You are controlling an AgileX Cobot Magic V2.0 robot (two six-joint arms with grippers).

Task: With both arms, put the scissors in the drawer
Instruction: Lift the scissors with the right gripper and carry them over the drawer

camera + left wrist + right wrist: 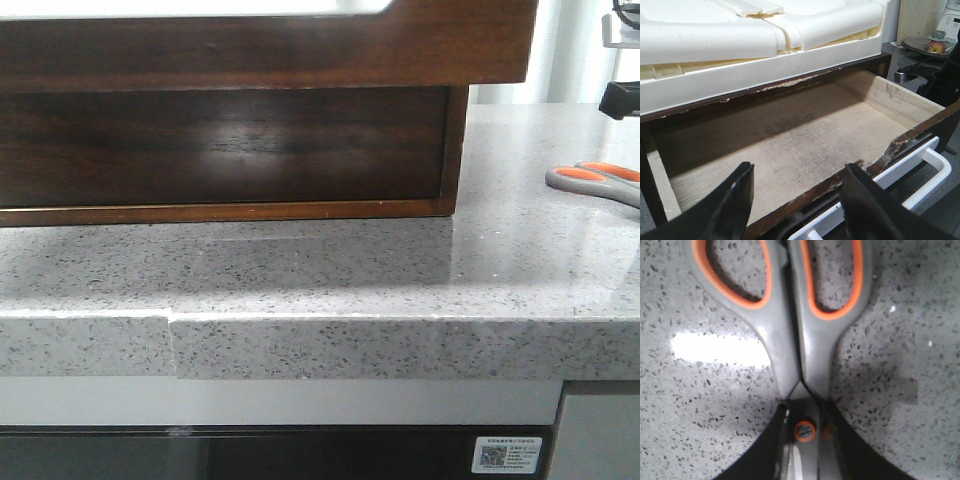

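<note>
The scissors (592, 180), grey with orange-lined loops, lie flat on the speckled counter at the far right of the front view, right of the wooden cabinet. In the right wrist view my right gripper (806, 409) is shut on the scissors (790, 345) at the orange pivot screw, loops pointing away from it. The drawer (300, 45) stands pulled out at the cabinet's top. Its pale bare wooden floor (790, 145) holds nothing. My left gripper (800, 169) hangs open over the drawer's worn front rim (797, 202), with nothing between the fingers.
A cream plastic tray (765, 40) lies on top of the cabinet behind the drawer. A white bar handle (920, 170) sits just outside the drawer front. A lower dark drawer front (220, 145) is closed. A black object (625, 100) stands at the right edge above the scissors.
</note>
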